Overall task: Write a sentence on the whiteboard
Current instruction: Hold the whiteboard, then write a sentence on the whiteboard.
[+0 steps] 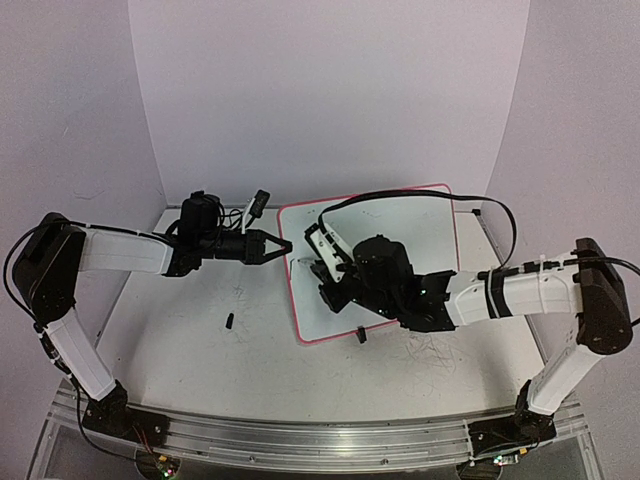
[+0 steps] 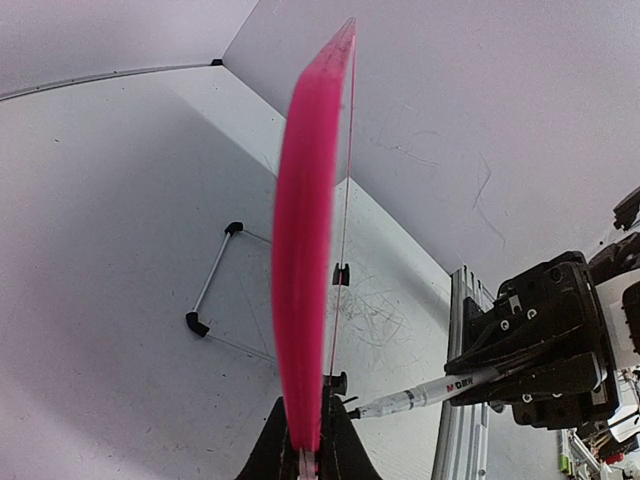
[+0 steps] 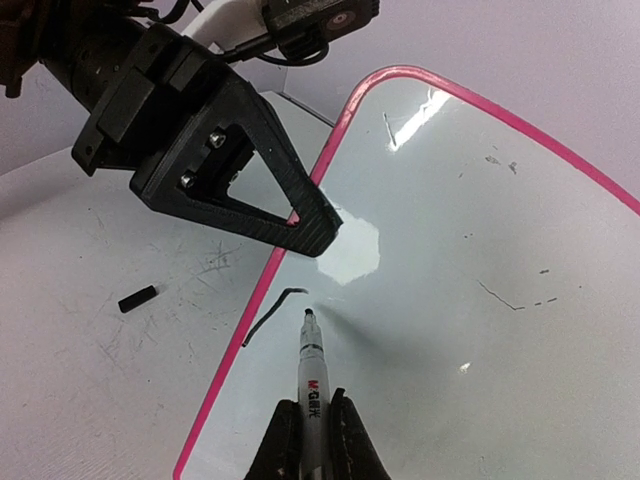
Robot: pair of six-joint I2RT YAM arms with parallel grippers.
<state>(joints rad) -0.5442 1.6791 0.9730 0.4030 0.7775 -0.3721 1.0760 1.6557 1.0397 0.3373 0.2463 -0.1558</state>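
Observation:
The whiteboard (image 1: 420,240) with its pink rim lies on the table, its left edge (image 2: 305,280) clamped in my shut left gripper (image 1: 287,245). In the left wrist view the rim runs up from between my left gripper (image 2: 308,445). My right gripper (image 3: 312,440) is shut on a white marker (image 3: 311,365), also visible from above (image 1: 318,258). Its black tip is down at the board (image 3: 480,300) near the left rim. One short curved black stroke (image 3: 262,318) lies just left of the tip. No line of letters shows.
A small black cap (image 1: 229,321) lies on the scuffed tabletop left of the board and shows in the right wrist view (image 3: 138,298). A black clip (image 1: 361,335) sits at the board's near edge. A black cable (image 1: 400,195) arcs over the board's far side.

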